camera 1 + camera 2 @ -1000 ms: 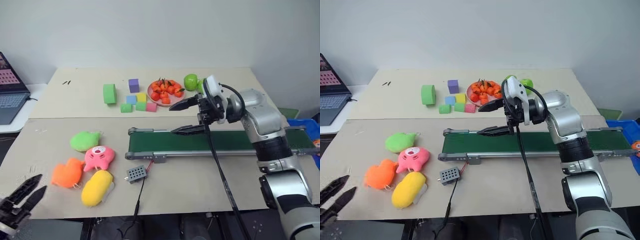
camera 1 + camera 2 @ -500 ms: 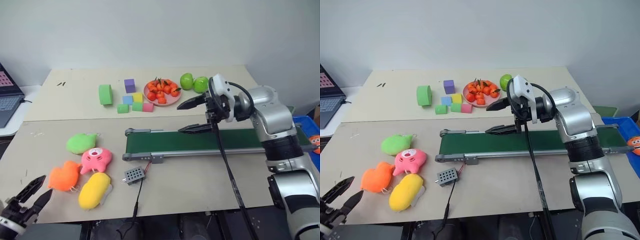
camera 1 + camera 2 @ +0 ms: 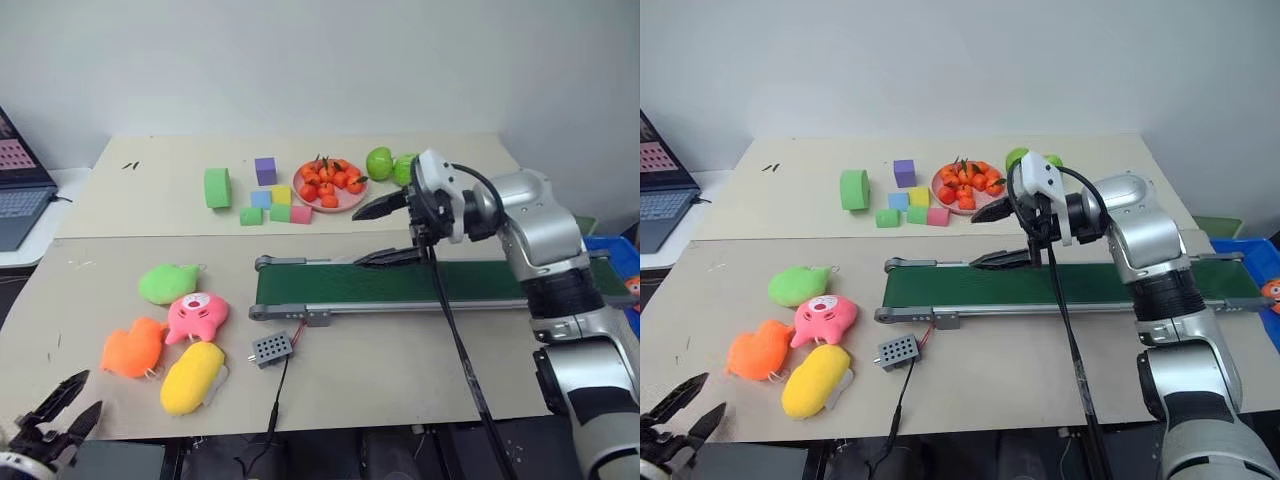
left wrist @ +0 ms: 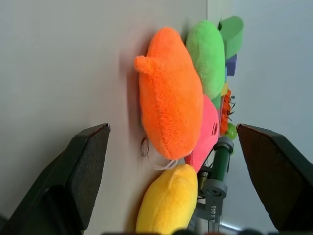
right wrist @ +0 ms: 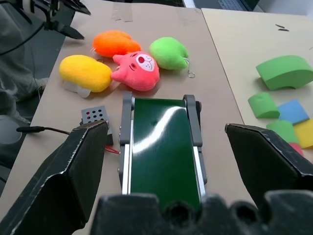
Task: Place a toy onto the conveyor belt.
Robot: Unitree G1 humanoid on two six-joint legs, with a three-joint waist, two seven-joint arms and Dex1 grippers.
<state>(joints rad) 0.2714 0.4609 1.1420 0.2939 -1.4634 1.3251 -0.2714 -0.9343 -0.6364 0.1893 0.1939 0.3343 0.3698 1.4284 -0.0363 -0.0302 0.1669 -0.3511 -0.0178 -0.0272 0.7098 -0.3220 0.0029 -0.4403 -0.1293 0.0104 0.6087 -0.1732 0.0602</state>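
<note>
the left gripper (image 3: 62,415) sits at the near left edge of the table (image 3: 420,380), lower in the head view than 1 second ago, its 2 black fingers spread with nothing between them. it is well apart from the orange plush toy (image 3: 133,347), which lies just ahead of it; in the left wrist view that toy (image 4: 170,93) sits centred between the parted fingers. the toy has not left its spot on the table, at the left of a cluster of 4 plush toys: a green plush (image 3: 168,283) behind it, a pink octopus-like plush (image 3: 197,315) touching it on the right, and a yellow oblong plush (image 3: 192,376) at the front. it is not on the belt.

right of the cluster a small grey box (image 3: 272,347) with a cable lies in front of the conveyor belt (image 3: 340,283), whose green surface is bare, as before. behind the belt stand foam blocks (image 3: 262,196), a plate of small oranges (image 3: 330,184) and 2 green apples (image 3: 380,163).

the right gripper (image 3: 385,232) hangs above the belt's left half, pointing toward the robot's left, fingers wide apart and empty; against the belt it is slightly farther right than 1 second ago. the whole head view has shifted slightly between frames.
</note>
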